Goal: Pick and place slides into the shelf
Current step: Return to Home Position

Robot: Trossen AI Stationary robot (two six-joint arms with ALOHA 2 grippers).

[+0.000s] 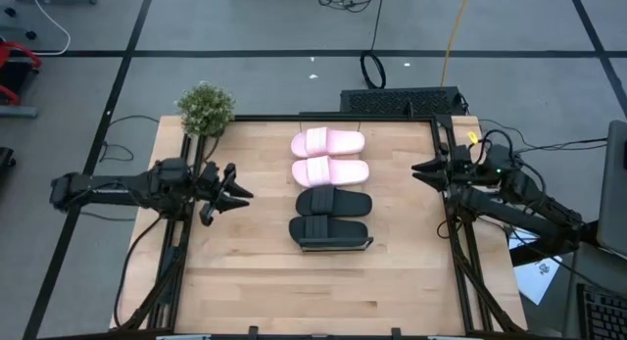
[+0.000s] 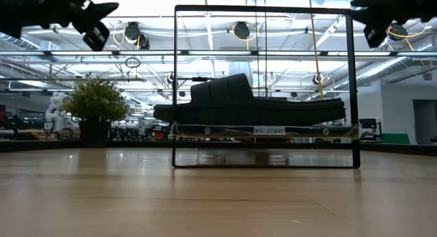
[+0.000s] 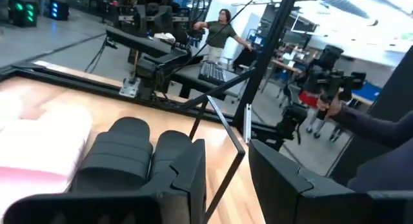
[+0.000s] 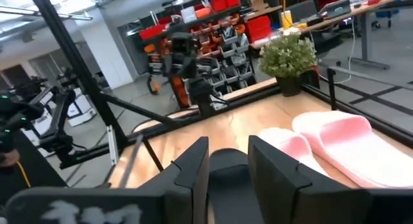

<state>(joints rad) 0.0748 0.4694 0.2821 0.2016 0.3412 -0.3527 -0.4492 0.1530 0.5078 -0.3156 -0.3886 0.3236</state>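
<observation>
All the slides lie in one column on the shelf (image 1: 338, 247) at the table's middle. The two pale pink slides (image 1: 328, 142) (image 1: 330, 170) are at the far end and the two black slides (image 1: 334, 201) (image 1: 329, 230) at the near end. In the low view a black slide (image 2: 239, 104) rests sole-down on the shelf (image 2: 272, 130), which stands raised inside a thin black frame. My left gripper (image 1: 240, 193) (image 3: 226, 185) hovers open, left of the slides and above the table. My right gripper (image 1: 416, 170) (image 4: 229, 172) hovers open on their right.
A small potted plant (image 1: 206, 110) (image 2: 95, 107) stands at the table's far left corner. Black frame rails (image 1: 446, 232) run along the table's sides. Bare wood lies near the shelf and to its left and right. People (image 3: 219, 33) stand in the room beyond the table.
</observation>
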